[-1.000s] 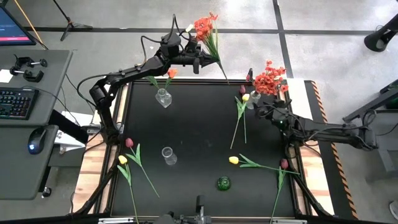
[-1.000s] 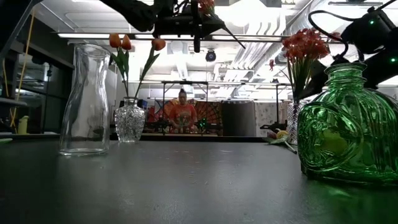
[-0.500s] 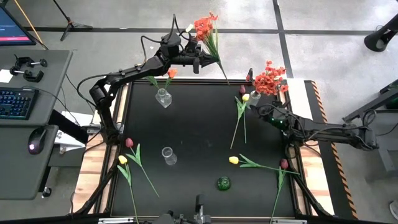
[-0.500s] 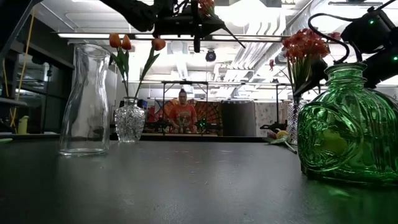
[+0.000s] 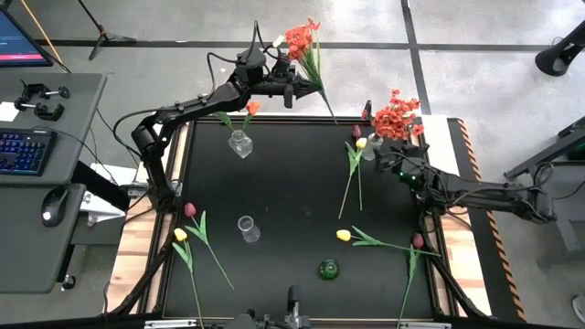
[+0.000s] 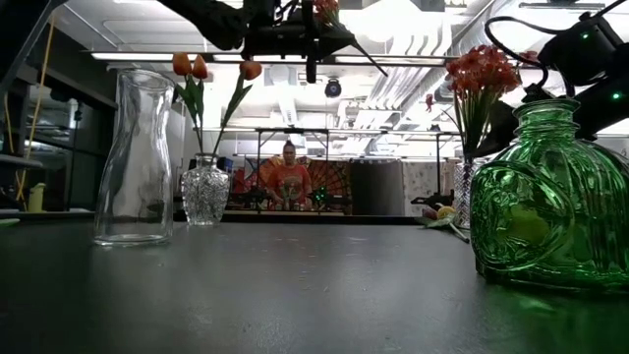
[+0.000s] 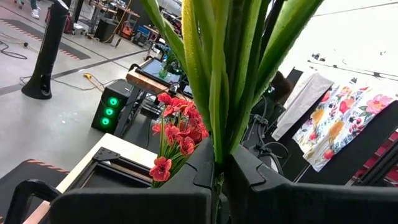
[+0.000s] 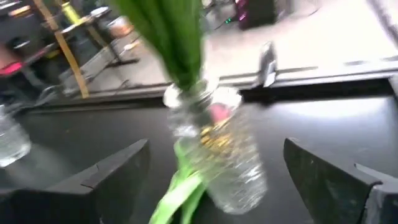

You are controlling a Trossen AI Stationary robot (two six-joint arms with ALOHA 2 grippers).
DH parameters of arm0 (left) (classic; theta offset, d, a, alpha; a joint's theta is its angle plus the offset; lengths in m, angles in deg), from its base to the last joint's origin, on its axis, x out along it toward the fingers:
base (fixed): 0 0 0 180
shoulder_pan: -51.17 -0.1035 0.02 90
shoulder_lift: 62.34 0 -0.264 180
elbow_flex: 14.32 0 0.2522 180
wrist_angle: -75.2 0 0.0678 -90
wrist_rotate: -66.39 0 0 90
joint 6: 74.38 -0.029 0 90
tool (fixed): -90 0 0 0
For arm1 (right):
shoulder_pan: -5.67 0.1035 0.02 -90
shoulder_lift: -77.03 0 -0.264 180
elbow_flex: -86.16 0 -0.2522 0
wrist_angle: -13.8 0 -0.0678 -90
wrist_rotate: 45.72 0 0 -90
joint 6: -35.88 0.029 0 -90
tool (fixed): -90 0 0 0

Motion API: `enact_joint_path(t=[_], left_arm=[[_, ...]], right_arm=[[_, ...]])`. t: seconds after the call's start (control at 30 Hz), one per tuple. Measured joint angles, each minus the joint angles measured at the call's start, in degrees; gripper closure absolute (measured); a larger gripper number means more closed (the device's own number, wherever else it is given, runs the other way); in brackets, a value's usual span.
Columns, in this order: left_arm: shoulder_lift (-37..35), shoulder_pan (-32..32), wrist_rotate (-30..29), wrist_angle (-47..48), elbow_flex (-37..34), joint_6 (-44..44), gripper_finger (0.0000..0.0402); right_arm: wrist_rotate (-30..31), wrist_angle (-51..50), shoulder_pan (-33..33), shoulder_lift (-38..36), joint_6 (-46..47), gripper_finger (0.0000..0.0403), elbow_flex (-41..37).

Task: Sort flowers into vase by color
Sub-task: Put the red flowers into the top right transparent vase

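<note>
Flowers with red-orange blossom heads on long thin green stems (image 5: 303, 43) were held above the upper edge of the black counter (image 5: 283, 196), top centre of the high view, by the left pincer (image 5: 294, 87), its fingers pressed together on the bundled stems. More of the same red-orange sprays (image 5: 395, 116) stood in a small clear glass vase (image 5: 373, 143) at the upper right of the counter, and the right pincer (image 5: 391, 157) sat just beside that vase with its fingers spread wide, the vase between them but not gripped. Loose tulips lay flat: yellow and dark pink ones at lower left (image 5: 186, 224), another pair near the vase (image 5: 358, 139), and more at lower right (image 5: 345, 236). Orange tulips (image 5: 252, 107) stood in a cut-glass vase (image 5: 239, 143) at upper left.

Such artificial stems were probably light, springy and thin, likely to twist or slip in a loose pinch. Taking them low on the bare stem, below the leaves, seemed safest; the heads would crush.
</note>
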Motion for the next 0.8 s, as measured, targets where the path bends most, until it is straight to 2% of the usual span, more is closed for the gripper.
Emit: enact_joint_path(t=[0.2,0.4,0.57,0.8], left_arm=[[0.0,0.0,0.0,0.0,0.0,0.1,0.04],[0.0,0.0,0.0,0.0,0.0,0.1,0.04],[0.0,0.0,0.0,0.0,0.0,1.1,0.04],[0.0,0.0,0.3,0.0,0.0,1.6,0.04]], right_arm=[[-9.1,0.9,-2.4,0.0,-6.4,0.0049,0.0],[-12.7,4.1,-6.3,0.0,-12.1,0.0049,0.0],[-18.3,4.1,-9.6,0.0,-12.8,0.0049,0.0],[-21.3,4.1,-12.3,1.3,-13.5,0.0049,0.0]])
